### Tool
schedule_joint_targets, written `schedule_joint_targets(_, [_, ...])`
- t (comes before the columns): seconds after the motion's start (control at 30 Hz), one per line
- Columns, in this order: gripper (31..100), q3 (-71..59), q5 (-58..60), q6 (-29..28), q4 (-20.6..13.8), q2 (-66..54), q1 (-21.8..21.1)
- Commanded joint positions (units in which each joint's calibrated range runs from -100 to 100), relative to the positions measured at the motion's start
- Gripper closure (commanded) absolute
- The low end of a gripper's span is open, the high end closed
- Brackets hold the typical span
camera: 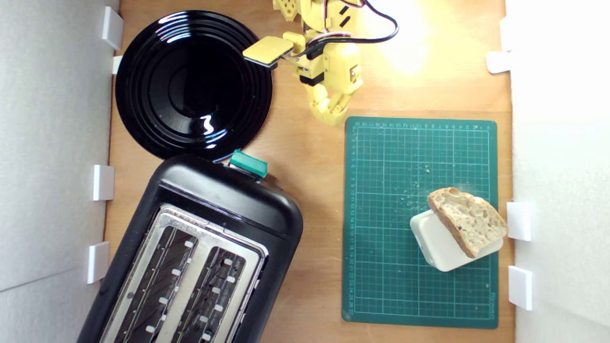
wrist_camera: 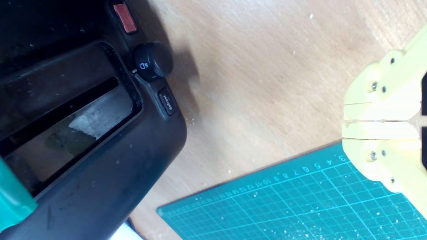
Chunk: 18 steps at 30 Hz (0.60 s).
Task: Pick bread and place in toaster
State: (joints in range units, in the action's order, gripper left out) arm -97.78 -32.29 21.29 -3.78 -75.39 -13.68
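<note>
Black and glossy, the toaster (camera: 190, 257) filled the exterior view's lower left, its silver slots empty. Right of it, the green gridded mat (camera: 381, 267) carried the holey, crusty bread (camera: 467, 220), tilted on a white block (camera: 438, 247); a careless grab could tip it off. Well apart, the yellow gripper (camera: 332, 116) hung closed, empty.

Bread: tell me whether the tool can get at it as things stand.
Probably yes. The bread lies uncovered, leaning on a white block on the green mat, with nothing above it. The tool, shut and empty, hangs by the mat's far corner, bare mat between them.
</note>
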Motion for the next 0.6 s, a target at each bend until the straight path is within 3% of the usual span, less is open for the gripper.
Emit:
schedule_joint_targets(0.0, [96.4,1.7,9.1,-0.1,0.7,5.4,-0.3])
schedule_joint_targets(0.33, [96.4,1.5,29.9,-2.0,-0.3,21.3,-0.3])
schedule_joint_targets(0.57, [96.4,1.7,37.0,-3.0,-0.4,27.4,-0.9])
